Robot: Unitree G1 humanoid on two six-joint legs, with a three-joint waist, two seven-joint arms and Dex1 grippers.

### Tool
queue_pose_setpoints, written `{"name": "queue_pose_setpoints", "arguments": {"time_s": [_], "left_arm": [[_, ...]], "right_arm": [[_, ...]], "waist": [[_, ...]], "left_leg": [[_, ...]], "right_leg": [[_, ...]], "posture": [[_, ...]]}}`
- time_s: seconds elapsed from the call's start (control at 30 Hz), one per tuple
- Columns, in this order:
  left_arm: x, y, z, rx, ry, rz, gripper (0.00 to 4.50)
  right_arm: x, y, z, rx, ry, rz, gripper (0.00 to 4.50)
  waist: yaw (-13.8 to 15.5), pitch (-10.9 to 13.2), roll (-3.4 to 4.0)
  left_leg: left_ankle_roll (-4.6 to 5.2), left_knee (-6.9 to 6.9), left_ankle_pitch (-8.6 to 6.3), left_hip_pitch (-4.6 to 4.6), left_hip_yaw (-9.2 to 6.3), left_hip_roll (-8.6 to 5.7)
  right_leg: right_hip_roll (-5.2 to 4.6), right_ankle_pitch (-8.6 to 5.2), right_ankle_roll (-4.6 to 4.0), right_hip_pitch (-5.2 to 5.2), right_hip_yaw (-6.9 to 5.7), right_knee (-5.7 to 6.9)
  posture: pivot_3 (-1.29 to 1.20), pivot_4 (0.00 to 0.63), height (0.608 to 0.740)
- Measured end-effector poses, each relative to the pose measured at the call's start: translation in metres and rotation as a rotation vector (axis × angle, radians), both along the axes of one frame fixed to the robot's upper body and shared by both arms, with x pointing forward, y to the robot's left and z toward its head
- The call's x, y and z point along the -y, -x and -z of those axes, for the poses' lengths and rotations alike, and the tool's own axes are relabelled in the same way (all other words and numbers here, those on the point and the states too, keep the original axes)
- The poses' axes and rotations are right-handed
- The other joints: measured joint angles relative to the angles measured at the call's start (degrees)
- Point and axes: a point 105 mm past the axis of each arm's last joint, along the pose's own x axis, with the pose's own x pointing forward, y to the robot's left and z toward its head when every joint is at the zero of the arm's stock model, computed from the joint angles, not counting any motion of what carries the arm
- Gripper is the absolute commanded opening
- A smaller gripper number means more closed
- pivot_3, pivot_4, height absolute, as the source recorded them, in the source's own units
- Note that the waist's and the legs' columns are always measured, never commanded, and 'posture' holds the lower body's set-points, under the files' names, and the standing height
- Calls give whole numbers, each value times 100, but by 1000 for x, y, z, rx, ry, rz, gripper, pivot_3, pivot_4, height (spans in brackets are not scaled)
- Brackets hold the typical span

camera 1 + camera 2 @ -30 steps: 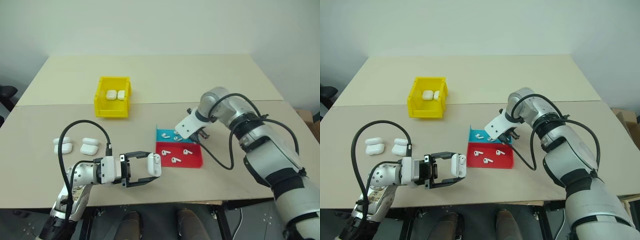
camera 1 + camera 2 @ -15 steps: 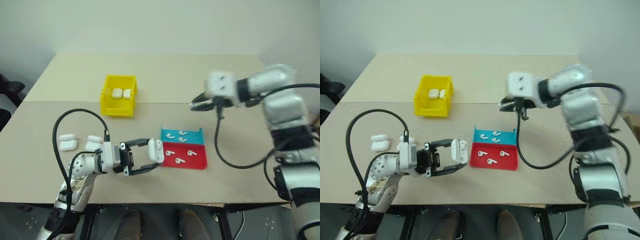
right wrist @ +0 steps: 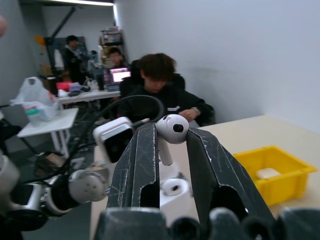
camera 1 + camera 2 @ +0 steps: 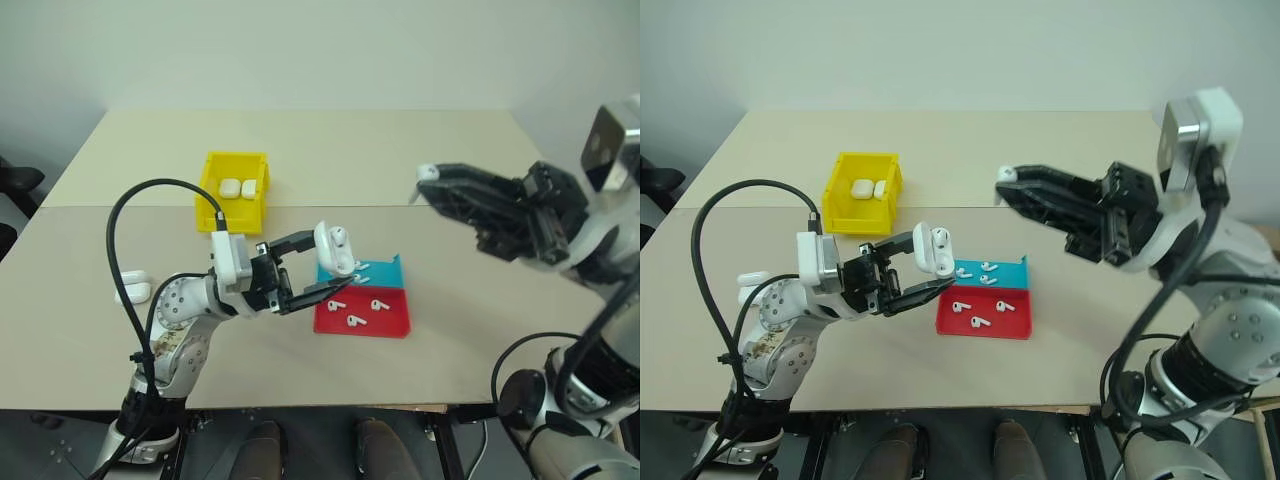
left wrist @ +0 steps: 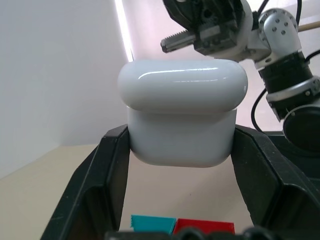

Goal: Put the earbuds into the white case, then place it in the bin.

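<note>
Right hand (image 4: 1006, 176) is seen lifted away from the red-and-teal tray (image 4: 980, 322), where it was reaching a second ago, and is now raised well above the desk (image 4: 1060, 150), turned toward the other arm. A single earbud (image 3: 171, 131) is pinched between its fingers, bulb at the tips, stem hanging in the gap.

Left hand (image 4: 330, 270) has also been raised and brought nearer the tray; it is clamped on the white case (image 4: 335, 249), squeezed at the body from both sides.

Judged: pick completed, insertion step next. The two hands are not yet aligned; they remain well apart.

Case: small, glossy, rounded; lid flipped open in the head views, with one earbud apparently already seated inside. Held tilted above the tray's teal end.

Several earbuds are left on the tray, some on teal, some on red.

The yellow bin (image 4: 214, 199) is noted at the back left of the desk, with two white cases inside. A spare case (image 4: 137, 288) lies beside the left arm.
</note>
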Motion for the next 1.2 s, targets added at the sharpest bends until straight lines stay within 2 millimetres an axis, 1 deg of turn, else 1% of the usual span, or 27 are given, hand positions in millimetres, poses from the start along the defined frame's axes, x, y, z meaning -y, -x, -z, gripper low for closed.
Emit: {"name": "queue_pose_setpoints", "arguments": {"time_s": [0.1,0.23,0.37,0.5,0.63,0.83,1.2], "left_arm": [[1,0,-1,0,7,6,2748],[4,2,-3,8,21,16,2748],[5,3,-4,6,31,18,2748],[5,5,-4,8,35,19,2748],[6,5,-4,7,37,20,2748],[7,6,-4,6,39,24,2748],[8,7,-3,13,37,30,2748]], "right_arm": [[-9,5,6,-23,4,-44,616],[-20,5,19,-55,47,-62,616],[-26,5,21,-29,64,-70,616],[-28,1,27,-17,80,-46,616],[-29,1,26,7,82,-48,616],[-32,-4,33,11,108,-35,616],[-31,-5,38,48,138,-20,616]], "waist": [[-3,0,0],[-3,0,0],[-3,0,0],[1,0,0],[2,0,0],[5,0,-1],[11,0,-1]], "left_leg": [[0,0,0,2,1,-1],[0,1,0,1,0,-1],[0,1,0,0,0,-1],[0,0,0,-2,0,-1],[0,0,0,-1,-1,0],[0,1,0,-2,-1,-1],[0,1,0,-3,-1,0]], "right_leg": [[-1,1,3,3,2,-2],[2,0,4,1,1,-3],[2,0,4,1,1,-7],[1,0,5,2,1,-10],[3,0,5,1,0,-10],[2,0,5,2,0,-11],[2,0,6,2,0,-13]], "posture": [[0,150,740],[0,150,740],[0,150,740],[0,150,740],[0,150,740],[0,150,740],[0,150,740]]}}
